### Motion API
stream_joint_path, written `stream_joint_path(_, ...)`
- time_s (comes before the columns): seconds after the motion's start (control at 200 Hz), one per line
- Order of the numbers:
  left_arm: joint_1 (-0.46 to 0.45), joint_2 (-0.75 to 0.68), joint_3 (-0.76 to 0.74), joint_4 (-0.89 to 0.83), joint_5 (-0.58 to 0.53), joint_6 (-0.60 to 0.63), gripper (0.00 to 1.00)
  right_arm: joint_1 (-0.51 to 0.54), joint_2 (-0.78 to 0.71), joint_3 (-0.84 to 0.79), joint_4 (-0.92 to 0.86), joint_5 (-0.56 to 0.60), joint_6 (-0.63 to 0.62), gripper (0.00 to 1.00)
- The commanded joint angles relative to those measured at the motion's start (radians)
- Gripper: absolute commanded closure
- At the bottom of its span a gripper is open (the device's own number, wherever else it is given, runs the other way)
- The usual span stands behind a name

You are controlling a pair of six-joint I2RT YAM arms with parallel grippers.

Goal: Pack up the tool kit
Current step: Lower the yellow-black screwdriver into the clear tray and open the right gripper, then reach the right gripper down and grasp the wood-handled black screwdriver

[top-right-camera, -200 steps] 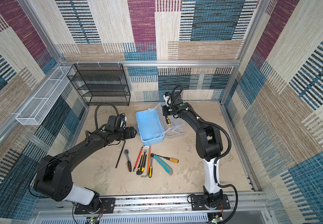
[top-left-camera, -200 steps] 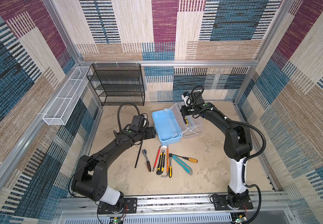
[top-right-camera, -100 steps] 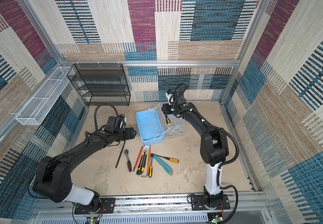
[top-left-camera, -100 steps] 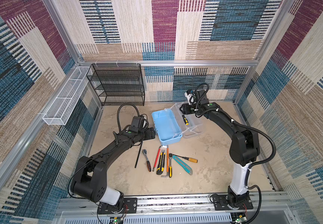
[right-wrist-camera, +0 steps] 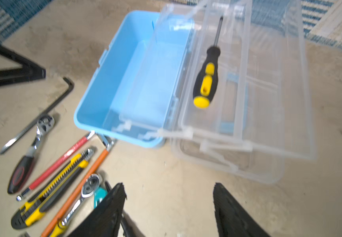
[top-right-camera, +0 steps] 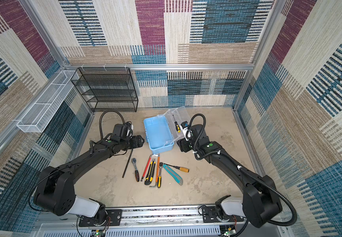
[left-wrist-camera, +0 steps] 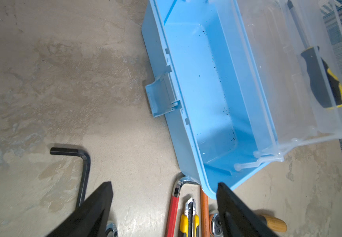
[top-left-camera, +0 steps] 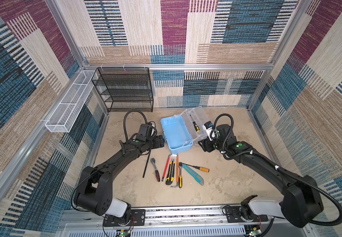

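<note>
Patchwork woven walls point(top-left-camera: 174, 30), mottled beige floor point(top-left-camera: 227, 184), black mesh rack point(top-left-camera: 125, 90) at the back, white mesh basket point(top-left-camera: 67, 106) beside it

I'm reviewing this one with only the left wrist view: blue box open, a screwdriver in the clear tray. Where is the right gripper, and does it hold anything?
Observer: The right gripper is open and empty, and it hangs by the near end of the clear tray.
Operator: My frame cuts off the tool row. What is at its right end?
Observer: A teal utility knife lies there on the floor.
Operator: I see only a ratchet head at the edge of my frame. What is the rest of it like?
Observer: The ratchet has a black-and-red handle and lies beside the black hex key.
</note>
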Motion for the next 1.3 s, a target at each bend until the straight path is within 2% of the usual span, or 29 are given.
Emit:
stream_joint_path(0.0, 0.001, 0.008, -0.003, 0.040, 0.014, -0.013, 0.17, 0.043, -0.074, -0.089, 0.003, 0.035, -0.071, 0.30)
stream_joint_path(0.125, 0.001, 0.017, -0.001, 0.042, 0.030, -0.023, 0.17, 0.115, -0.083, -0.130, -0.028, 0.050, -0.116, 0.31)
stream_joint_path(0.341, 0.000, -0.008, -0.018, 0.040, 0.030, -0.032, 0.18, 0.184, 0.056, -0.115, -0.073, 0.099, -0.178, 0.34)
stream_joint_path(0.641, 0.001, -0.029, -0.041, 0.048, 0.023, -0.036, 0.17, 0.190, 0.141, -0.096, -0.150, 0.061, -0.329, 0.37)
stream_joint_path(0.917, 0.002, -0.025, -0.044, 0.056, 0.024, -0.031, 0.18, 0.194, 0.202, -0.081, -0.184, 0.041, -0.369, 0.40)
stream_joint_path(1.177, 0.002, -0.023, -0.047, 0.064, 0.024, -0.022, 0.18, 0.204, 0.297, -0.062, -0.209, 0.068, -0.380, 0.49)
stream_joint_path(1.292, 0.001, -0.021, -0.044, 0.059, 0.023, -0.016, 0.17, 0.215, 0.344, -0.042, -0.221, 0.115, -0.374, 0.57)
